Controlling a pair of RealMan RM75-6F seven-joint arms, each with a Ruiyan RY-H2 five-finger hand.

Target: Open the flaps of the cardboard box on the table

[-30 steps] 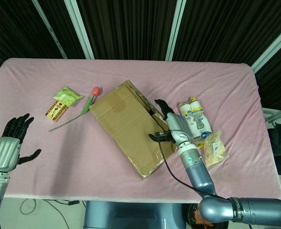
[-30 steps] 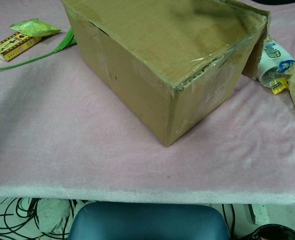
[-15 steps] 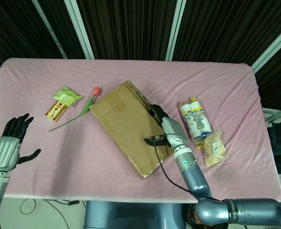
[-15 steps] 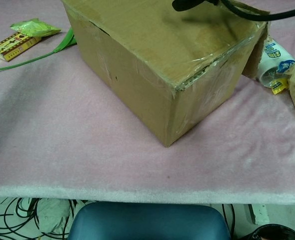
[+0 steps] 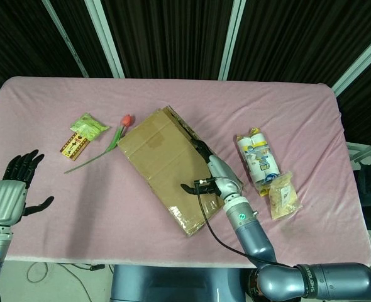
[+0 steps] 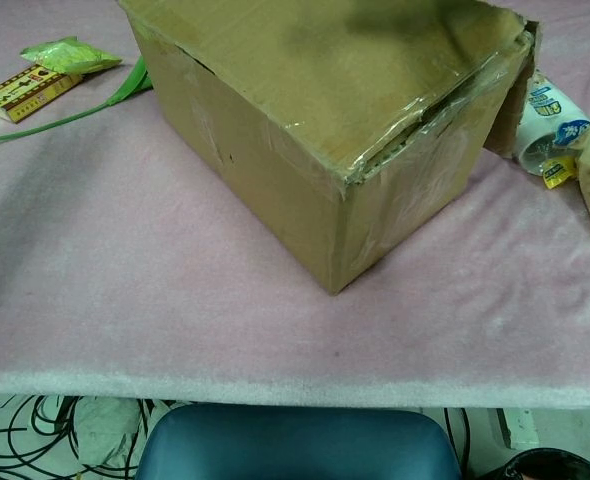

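Your right hand (image 5: 212, 176) has slid inward at the edge of the cardboard box (image 5: 166, 165) over the last second: it started at the box's right edge near the snack packets and is now at the top flap's right edge, thumb reaching toward the box's middle. Its fingers reach into the gap at the flap's right edge and grip nothing; whether any fingertip is hooked under the flap's edge I cannot tell. In the chest view the near corner seam has opened wider than it was, with the clear tape (image 6: 445, 95) puckered and a gap showing under the flap, so the flap is starting to lift. The box sits at an angle in the middle of the pink desk (image 5: 311, 113), flaps not yet open. Your left hand (image 5: 12, 189) has not moved; it hovers over the desk's left part, fingers apart, empty. The tulip (image 5: 113, 139), the green packet (image 5: 89, 126) and the bottle pack (image 5: 257, 157) lie where they were. You likely need a firmer hold on the flap's edge before pulling up
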